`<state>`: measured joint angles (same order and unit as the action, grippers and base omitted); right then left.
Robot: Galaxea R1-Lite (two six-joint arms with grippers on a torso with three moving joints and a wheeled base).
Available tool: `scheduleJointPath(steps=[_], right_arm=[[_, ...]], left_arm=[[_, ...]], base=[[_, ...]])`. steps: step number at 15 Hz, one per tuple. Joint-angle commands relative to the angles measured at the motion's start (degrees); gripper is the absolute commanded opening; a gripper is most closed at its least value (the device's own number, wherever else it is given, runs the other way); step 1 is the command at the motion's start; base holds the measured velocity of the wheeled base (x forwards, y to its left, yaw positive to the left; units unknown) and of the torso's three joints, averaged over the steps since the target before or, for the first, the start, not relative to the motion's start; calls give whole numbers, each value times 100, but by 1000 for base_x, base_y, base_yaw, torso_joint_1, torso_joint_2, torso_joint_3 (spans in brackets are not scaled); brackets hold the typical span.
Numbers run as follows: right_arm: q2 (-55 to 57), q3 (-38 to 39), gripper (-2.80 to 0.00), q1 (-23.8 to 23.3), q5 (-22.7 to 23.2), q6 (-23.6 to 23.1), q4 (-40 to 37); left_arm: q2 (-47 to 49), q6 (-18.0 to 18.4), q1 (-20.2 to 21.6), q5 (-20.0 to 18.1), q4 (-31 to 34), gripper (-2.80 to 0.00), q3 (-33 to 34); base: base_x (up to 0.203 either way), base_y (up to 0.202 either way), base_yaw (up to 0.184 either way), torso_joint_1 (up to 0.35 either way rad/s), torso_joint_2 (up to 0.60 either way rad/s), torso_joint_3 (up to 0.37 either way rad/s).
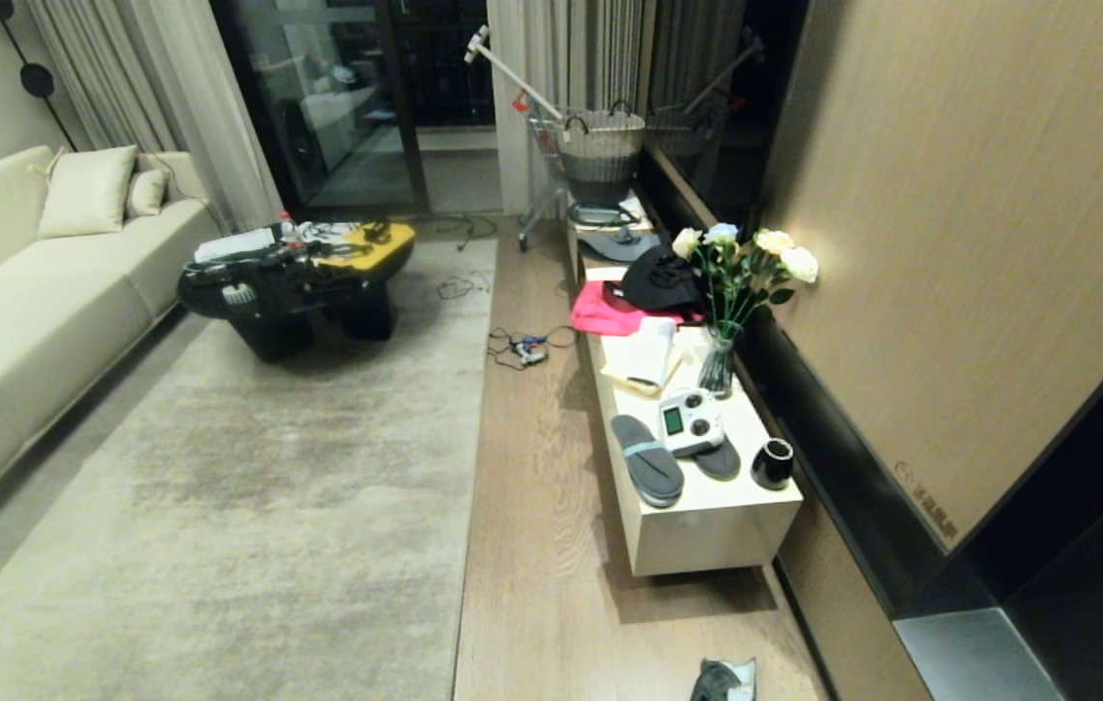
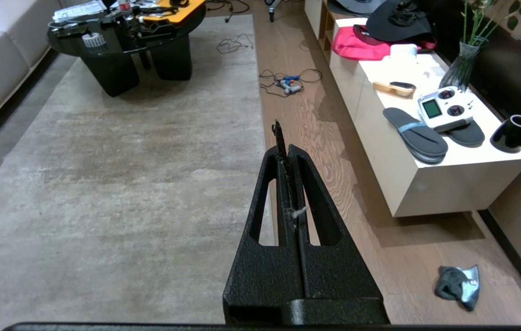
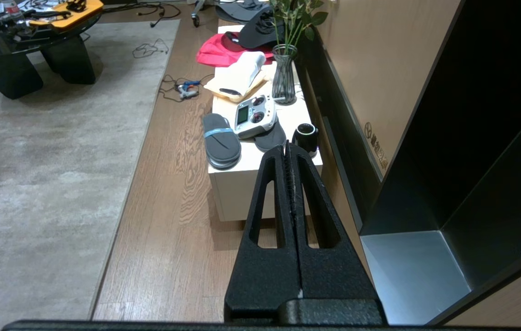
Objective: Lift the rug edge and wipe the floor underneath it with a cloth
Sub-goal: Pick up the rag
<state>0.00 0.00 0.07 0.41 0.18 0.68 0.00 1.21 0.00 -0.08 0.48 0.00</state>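
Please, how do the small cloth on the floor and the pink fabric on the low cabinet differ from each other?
The cloth is dark grey-teal with a whitish side; the pink fabric is one bright pink colour. The cloth lies alone on the wood floor, near the cabinet's close end; the pink fabric lies on the cabinet's far part, partly under a black cap. The cloth looks clearly smaller. Both are crumpled, and neither is held.
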Motion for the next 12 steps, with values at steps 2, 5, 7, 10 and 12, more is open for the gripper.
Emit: scheduleJointPath(steps=[2, 5, 7, 10, 12], right_arm=[[1, 0, -280, 1, 2, -1, 2], [9, 0, -280, 1, 2, -1, 2], [9, 0, -280, 1, 2, -1, 2], [9, 0, -280, 1, 2, -1, 2], [9, 0, -280, 1, 2, -1, 2]], left_arm=[[9, 2, 0, -1, 4, -280, 0], [9, 2, 0, -1, 4, -280, 0], [9, 2, 0, -1, 0, -280, 0], [9, 2, 0, -1, 1, -280, 0], [9, 2, 0, -1, 4, -280, 0]], base=[[0, 0, 0, 0, 0, 0], [0, 0, 0, 0, 0, 0], [0, 0, 0, 0, 0, 0], [0, 0, 0, 0, 0, 0], [0, 0, 0, 0, 0, 0]])
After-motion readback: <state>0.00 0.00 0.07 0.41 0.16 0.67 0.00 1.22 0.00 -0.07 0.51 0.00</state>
